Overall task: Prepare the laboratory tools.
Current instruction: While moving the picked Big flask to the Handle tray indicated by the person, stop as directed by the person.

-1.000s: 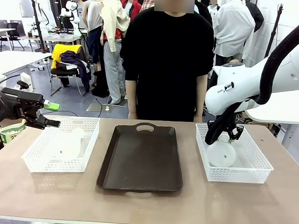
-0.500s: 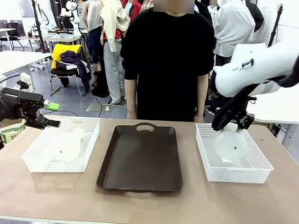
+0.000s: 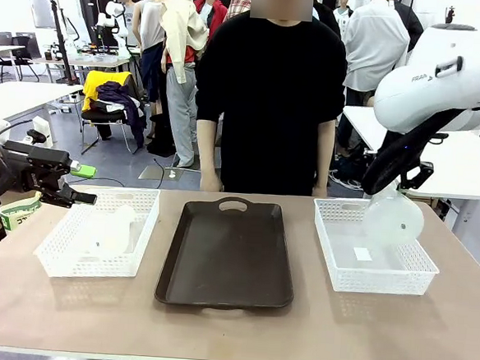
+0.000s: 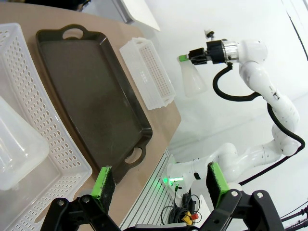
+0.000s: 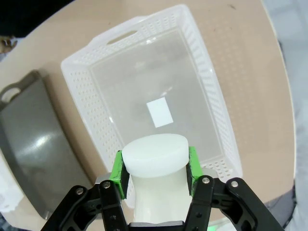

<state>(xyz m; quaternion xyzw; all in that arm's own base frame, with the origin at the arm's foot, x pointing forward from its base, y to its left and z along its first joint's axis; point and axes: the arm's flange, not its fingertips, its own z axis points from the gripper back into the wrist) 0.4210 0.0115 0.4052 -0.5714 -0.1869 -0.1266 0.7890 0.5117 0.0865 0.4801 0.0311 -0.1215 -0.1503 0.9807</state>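
Note:
One frosted-white flask (image 3: 395,221) hangs tilted above the right white basket (image 3: 339,261), lifted clear of it. My right gripper (image 3: 385,188) is shut on its neck. From the right wrist, the flask neck (image 5: 155,153) sits clamped between the green pads of that gripper (image 5: 154,166). A second flask (image 3: 110,229) lies in the left white basket (image 3: 61,258). My left gripper (image 3: 85,183) hovers just left of that basket, open and holding nothing. In the left wrist view the gripper (image 4: 160,185) is spread wide, with the flask (image 4: 17,151) at lower left.
A dark brown tray (image 3: 227,253) lies between the two baskets. A person in black (image 3: 266,99) stands at the table's far edge, behind the tray. Below the held flask the right basket (image 5: 86,96) holds just a small white label (image 5: 159,112).
My right arm has lifted the flask out of the right basket, up and to the right. The left arm has not moved.

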